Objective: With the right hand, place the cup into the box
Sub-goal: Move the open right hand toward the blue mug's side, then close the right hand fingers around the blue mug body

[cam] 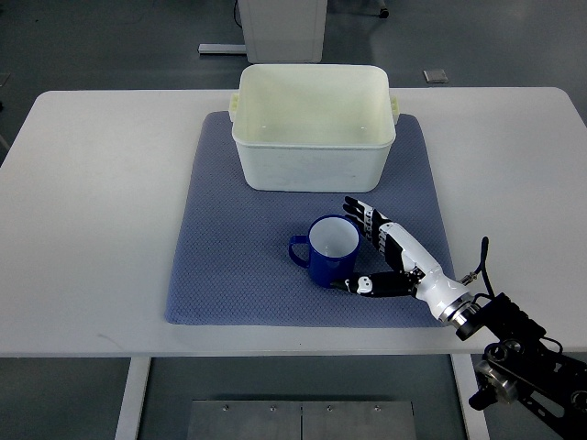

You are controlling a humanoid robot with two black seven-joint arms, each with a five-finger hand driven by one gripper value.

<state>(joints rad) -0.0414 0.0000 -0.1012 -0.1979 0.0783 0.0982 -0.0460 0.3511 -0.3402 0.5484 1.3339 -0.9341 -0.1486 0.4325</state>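
A blue cup (327, 249) with a white inside stands upright on the blue-grey mat (229, 247), its handle pointing left. A cream plastic box (314, 126) stands empty at the back of the mat, behind the cup. My right hand (358, 247) comes in from the lower right and sits just right of the cup. Its fingers (364, 220) are spread beside the cup's right rim and the thumb (359, 286) reaches to the cup's near side. The hand is open around the cup and does not grip it. The left arm is out of view.
The mat lies on a white table (92, 202). A white cabinet base (280, 27) stands on the floor beyond the table's far edge. The table's front edge runs just below the mat.
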